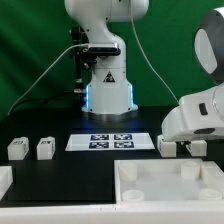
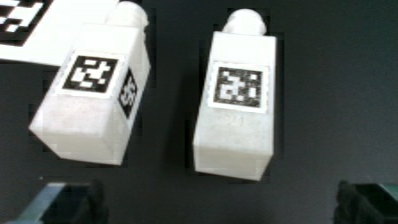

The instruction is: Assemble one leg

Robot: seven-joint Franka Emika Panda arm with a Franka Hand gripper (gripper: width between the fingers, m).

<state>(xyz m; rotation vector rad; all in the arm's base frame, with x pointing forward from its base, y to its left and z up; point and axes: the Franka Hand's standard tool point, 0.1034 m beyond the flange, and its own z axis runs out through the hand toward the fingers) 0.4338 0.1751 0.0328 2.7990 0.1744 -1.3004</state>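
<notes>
- Currently low over a pair of legs, gripper (image 2: 214,205) wide open, holding nothing.
- Dark fingertips (image 2: 63,203) just showing at the wrist view's edge, well apart, neither leg between them.
- First leg (image 2: 98,95): white block lying flat on the black surface (image 2: 178,60), square black-and-white tag facing up, rounded stub at one end, slightly skewed.
- Second leg (image 2: 240,100): same build, tag up, just beside first leg, not touching, narrow dark gap between, nearly parallel.
- Marker board (image 2: 18,25) (image 1: 110,141): corner close to the stub end of first leg; touching or not, cannot tell.
- Exterior view: arm wrist (image 1: 190,115) at the exterior view's right, down near the surface, hiding only the upper part of the pair below it.
- Two more legs (image 1: 17,148) (image 1: 45,148) at the exterior view's left, apart from each other, well apart from the gripper.
- Marker board flat in the middle, in front of the robot base (image 1: 105,85).
- Large white tray-like piece (image 1: 170,185) with raised rims nearest the camera, below the wrist in frame.
</notes>
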